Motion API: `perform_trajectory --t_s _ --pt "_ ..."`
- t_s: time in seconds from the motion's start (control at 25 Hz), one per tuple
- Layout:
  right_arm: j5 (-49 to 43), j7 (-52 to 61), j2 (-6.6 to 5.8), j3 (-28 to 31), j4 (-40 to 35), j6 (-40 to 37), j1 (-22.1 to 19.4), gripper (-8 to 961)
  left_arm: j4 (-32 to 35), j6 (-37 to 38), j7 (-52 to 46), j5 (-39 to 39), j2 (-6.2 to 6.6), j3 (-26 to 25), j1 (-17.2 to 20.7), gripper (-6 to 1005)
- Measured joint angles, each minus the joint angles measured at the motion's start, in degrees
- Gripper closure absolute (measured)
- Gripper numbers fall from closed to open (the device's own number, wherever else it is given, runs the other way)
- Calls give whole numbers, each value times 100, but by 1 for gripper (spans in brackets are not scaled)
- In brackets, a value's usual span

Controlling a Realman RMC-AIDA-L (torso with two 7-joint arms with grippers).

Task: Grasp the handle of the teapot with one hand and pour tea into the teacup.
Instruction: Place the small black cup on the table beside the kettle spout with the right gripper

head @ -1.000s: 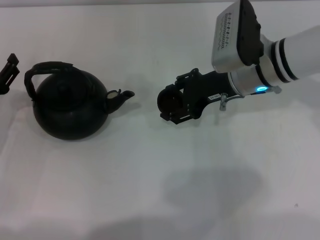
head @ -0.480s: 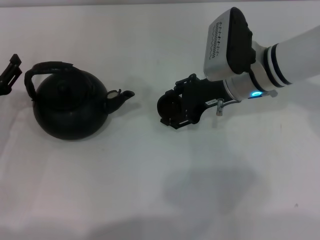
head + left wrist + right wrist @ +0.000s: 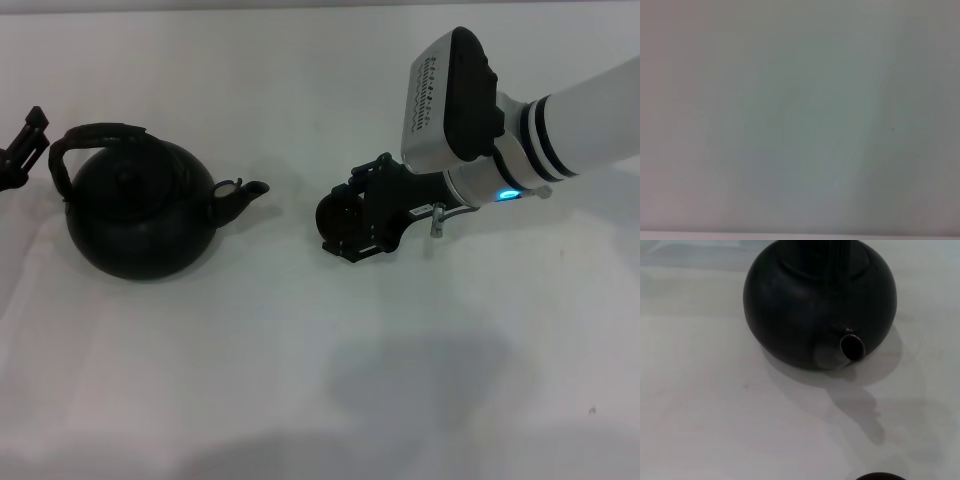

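Note:
The black teapot stands on the white table at the left, its spout pointing right toward the teacup. Its dark hoop handle arches over the top, with nothing gripping it. My right gripper reaches in from the right and is shut on the small black teacup, about a hand's width from the spout. The right wrist view looks at the teapot spout-on, with the teacup rim at the picture's edge. My left gripper hovers just left of the handle. No tea is visible.
The white table spreads all round the teapot and cup, and the right arm's shadow falls on it at the front. The left wrist view shows only pale blank surface.
The right arm has lowered its gripper a little. The left gripper has crept slightly inward at the left edge. The teapot has not moved.

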Motion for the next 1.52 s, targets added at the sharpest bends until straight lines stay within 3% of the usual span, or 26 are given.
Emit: perform_trajectory --t_s 1.32,1.52 --pt "35 -9 0 -65 -38 -62 -25 172 66 -3 -15 0 9 -1 -27 271" --pt "37 -3 0 -53 -16 -66 -25 94 66 -3 -14 0 9 -1 -31 271"
